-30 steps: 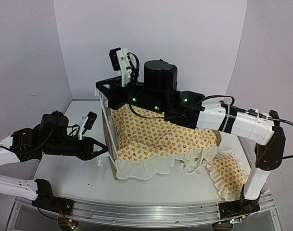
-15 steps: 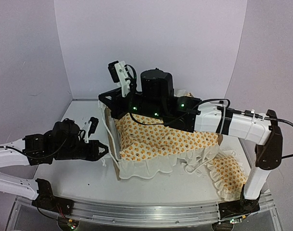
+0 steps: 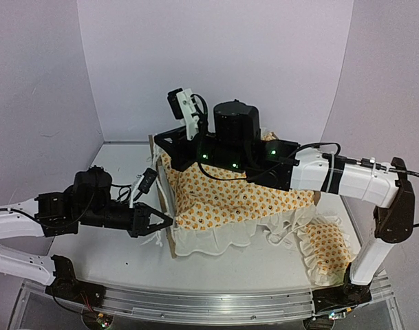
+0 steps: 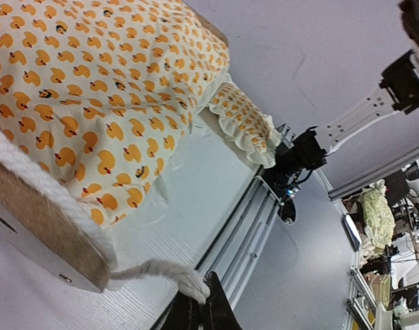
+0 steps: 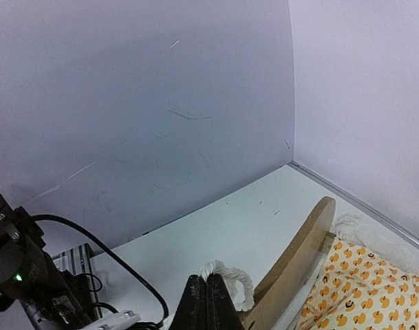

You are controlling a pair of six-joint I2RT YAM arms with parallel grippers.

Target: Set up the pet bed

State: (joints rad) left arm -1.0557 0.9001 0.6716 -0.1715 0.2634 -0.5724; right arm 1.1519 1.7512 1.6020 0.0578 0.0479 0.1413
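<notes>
The pet bed [image 3: 170, 237] lies mid-table, its light-wood end board [image 4: 44, 220] facing left. A white cord runs along that board. An orange duck-print quilt [image 3: 243, 199] with a white ruffle covers the bed and hides the mattress. My left gripper [image 3: 166, 222] is at the board's near corner, shut on the loose end of the white cord [image 4: 185, 278]. My right gripper [image 3: 159, 141] reaches across the bed to the board's far top corner [image 5: 298, 254]. It is shut on a loop of the same cord [image 5: 233, 278].
A small matching ruffled pillow [image 3: 326, 247] lies on the table to the right of the bed, near the right arm's base. White walls close in the back and both sides. The metal rail [image 4: 264, 206] runs along the table's near edge.
Both grippers have moved right, still shut on the cord. The bed's left end board has shifted right with them.
</notes>
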